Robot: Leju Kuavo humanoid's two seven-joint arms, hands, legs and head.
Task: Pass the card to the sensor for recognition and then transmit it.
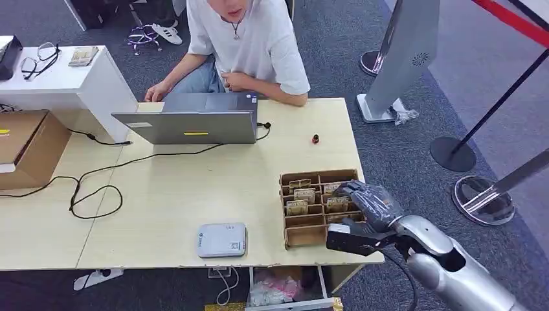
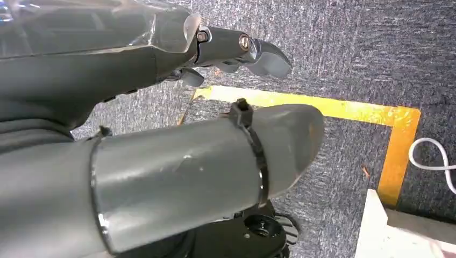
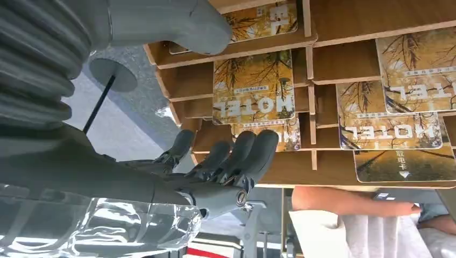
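At the far left of the head view a cardboard box point(image 1: 26, 146) sits beside a white side table point(image 1: 71, 81) bearing a pair of glasses point(image 1: 37, 58). A black cable point(image 1: 97, 188) loops across the pale wooden surface point(image 1: 181, 201) toward an open grey laptop point(image 1: 188, 126), behind which a person in a white t-shirt point(image 1: 249, 45) leans on the far edge. Near the front edge lies the flat grey card sensor point(image 1: 222, 240), its lead hanging below the edge. A small dark object point(image 1: 315, 138) rests to the right of the laptop.

Further right stands the wooden card rack point(image 1: 317, 207), divided into slots, several holding hotel cards point(image 3: 254, 86) printed with yellow foliage (the lettering reads upside down in the right wrist view). The right hand point(image 1: 366, 201) is over the rack's right side; its fingers point(image 3: 236, 156) are loosely curled with their tips just beside one card's edge, the thumb point(image 3: 177, 21) set well apart near another slot, and nothing is held between them.

The left hand point(image 2: 177, 107) hangs over dark carpet with a yellow tape line point(image 2: 349, 113), thumb and fingers apart, holding nothing
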